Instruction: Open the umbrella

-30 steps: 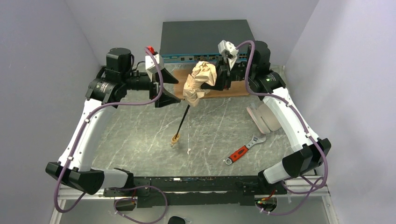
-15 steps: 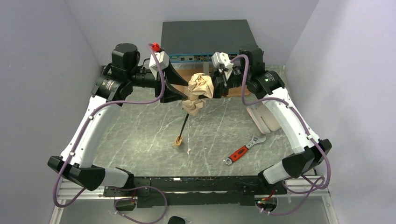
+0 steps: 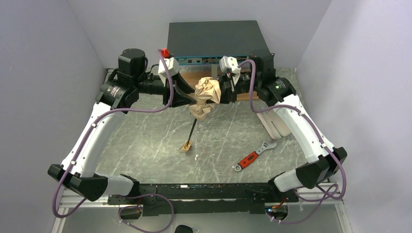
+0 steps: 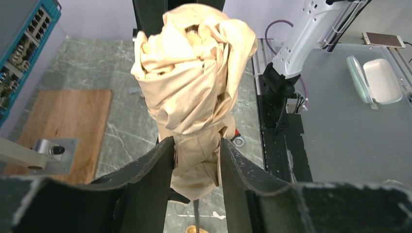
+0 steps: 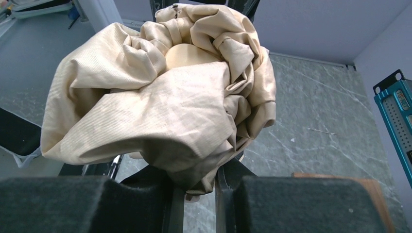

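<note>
Pale lilac walls closed in a grey marbled tabletop (image 3: pixel 145 141), with a dark network switch (image 3: pixel 214 36) at the far end; the markings on its blue port strip were too small to read. A wooden board (image 3: pixel 192 77) lay in front of it. Both arms reached forward from the near edge, elbows spread wide and forearms turned inward, so the wrists faced each other above the board. Between them hung the umbrella (image 3: pixel 206 94), collapsed into a crumpled beige bundle. Its black shaft (image 3: pixel 193 127) slanted down to the cream handle (image 3: pixel 185 146) at the tabletop. The left tool (image 4: pixel 196 150) had its jaws partly closed, both fingers (image 4: pixel 155 170) pressed to the narrow lower roll of fabric. The right tool (image 5: pixel 194 187) pinched folds at the fuller upper end, jaws nearly together. A red-handled adjustable wrench (image 3: pixel 252 156) lay apart on the right
</note>
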Robot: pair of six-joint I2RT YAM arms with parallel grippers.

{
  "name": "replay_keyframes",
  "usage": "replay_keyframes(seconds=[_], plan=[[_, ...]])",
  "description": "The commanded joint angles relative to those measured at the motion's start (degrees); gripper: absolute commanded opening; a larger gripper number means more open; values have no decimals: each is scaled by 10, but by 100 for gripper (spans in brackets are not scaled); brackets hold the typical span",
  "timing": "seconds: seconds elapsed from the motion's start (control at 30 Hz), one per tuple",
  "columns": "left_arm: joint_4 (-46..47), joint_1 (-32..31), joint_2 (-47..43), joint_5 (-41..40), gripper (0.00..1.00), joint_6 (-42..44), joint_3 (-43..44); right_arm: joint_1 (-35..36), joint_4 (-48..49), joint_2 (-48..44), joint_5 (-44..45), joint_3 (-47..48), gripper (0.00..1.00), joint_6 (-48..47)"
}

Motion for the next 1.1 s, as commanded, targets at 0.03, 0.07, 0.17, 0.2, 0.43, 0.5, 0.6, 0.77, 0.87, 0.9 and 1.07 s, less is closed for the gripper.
replay_keyframes(seconds=[0.03,0.07,0.17,0.2,0.43,0.5,0.6,0.77,0.87,0.9,1.07], plan=[[-28,-5,-18,-15,42,18,-1,3,80,-37,-11,0,0,19],[-36,-4,-14,-15,42,19,6,3,78,-35,-12,2,0,19],[-64,-4,-8,-19,39,31,15,3,77,-35,-12,5,0,19],[-64,-5,-10,-18,36,31,14,3,79,-37,-11,2,0,22],[7,-5,-35,-16,0,-15,-9,3,81,-39,13,-9,0,26],[-9,-5,-40,-1,0,0,-7,4,100,-44,45,-20,0,46],[-58,-13,-53,19,0,69,-3,2,173,-57,125,-54,0,103],[-113,-27,-56,8,0,183,16,3,283,-51,201,-77,0,210],[-136,-39,-41,8,0,208,50,2,313,-37,204,-72,0,251],[-137,-40,-39,10,0,209,55,3,319,-36,193,-72,0,253],[-73,-41,-54,10,44,156,47,4,358,-43,156,-96,0,261]])
